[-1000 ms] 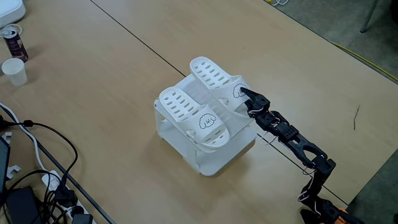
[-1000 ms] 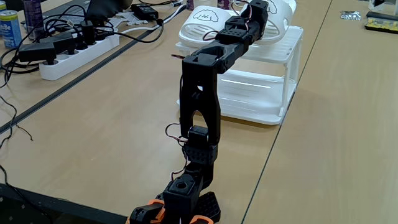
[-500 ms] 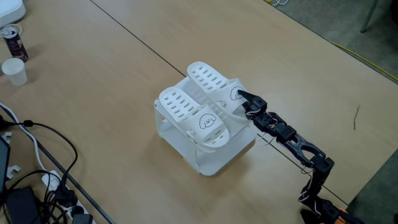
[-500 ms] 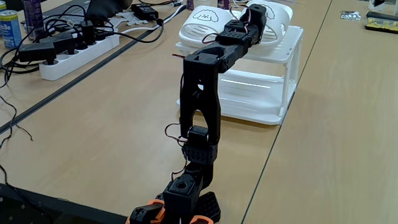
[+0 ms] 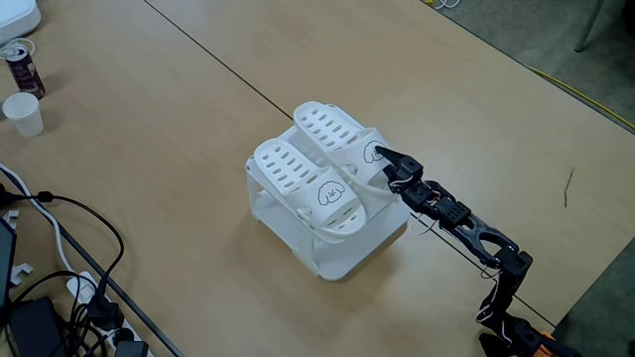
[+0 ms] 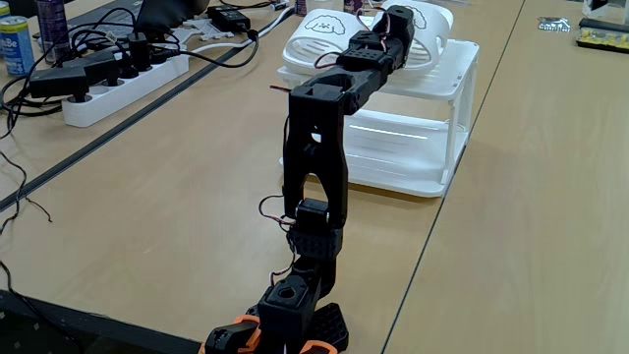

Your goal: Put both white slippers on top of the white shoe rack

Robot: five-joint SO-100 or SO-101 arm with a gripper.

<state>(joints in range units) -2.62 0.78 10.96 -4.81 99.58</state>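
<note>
I stand in an office or lab: long wood-laminate bench [image 5: 149, 119], power strip [image 6: 123, 84] with tangled cables [image 5: 60, 248], paper cup [image 5: 22, 112], drink can [image 6: 14, 44].

Black arm stretched forward, claw [image 5: 381, 156] raised, jaw state unclear

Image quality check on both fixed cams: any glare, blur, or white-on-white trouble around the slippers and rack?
In the high fixed view, light is even and soft, focus sharp; the white slippers blend into the white shoe rack, vent slots and puppy faces still readable. In the low fixed view, the slippers are cropped at the top edge and the dark hand overlaps them; no glare.
</note>
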